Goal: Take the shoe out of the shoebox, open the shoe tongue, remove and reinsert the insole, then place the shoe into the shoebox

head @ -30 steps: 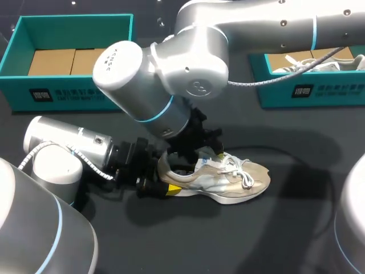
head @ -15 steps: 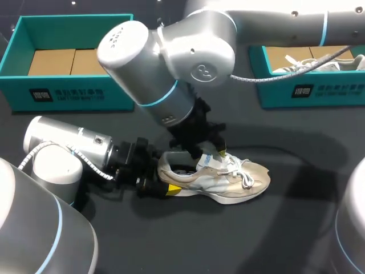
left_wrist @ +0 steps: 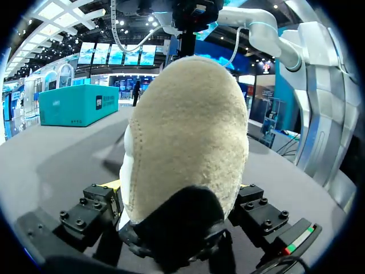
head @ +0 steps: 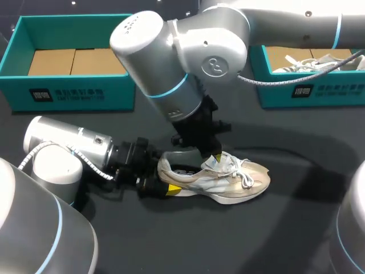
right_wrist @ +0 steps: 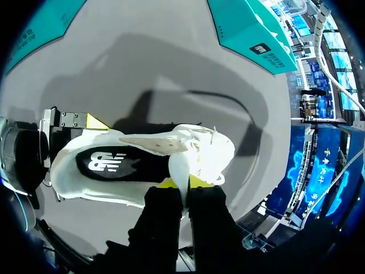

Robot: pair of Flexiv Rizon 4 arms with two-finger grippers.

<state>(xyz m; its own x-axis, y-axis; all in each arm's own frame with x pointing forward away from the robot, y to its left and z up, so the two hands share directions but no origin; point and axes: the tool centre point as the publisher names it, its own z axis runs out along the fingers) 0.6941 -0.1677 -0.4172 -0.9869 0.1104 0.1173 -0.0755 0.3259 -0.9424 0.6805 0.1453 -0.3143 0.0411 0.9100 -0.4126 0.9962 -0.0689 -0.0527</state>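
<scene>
Left gripper (head: 162, 176) is clamping the heel of the shoe (head: 228, 177), which is lying on its sole near the middle of the table (head: 285, 234), out of the teal shoebox (head: 74, 94) at the far left corner. Right gripper (right_wrist: 182, 184) is pinching the tongue (right_wrist: 178, 162) from above. We are judging this the tongue-opening step. The next move is calling for a gentle pull toeward, baring the insole (right_wrist: 114, 162).

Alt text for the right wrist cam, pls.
The right end effector pinches the tongue of a pale shoe between its yellow tips, and the black insole shows inside. The shoe lies on a dark table, with the left end effector clamped on its heel. A teal box sits beyond.
</scene>
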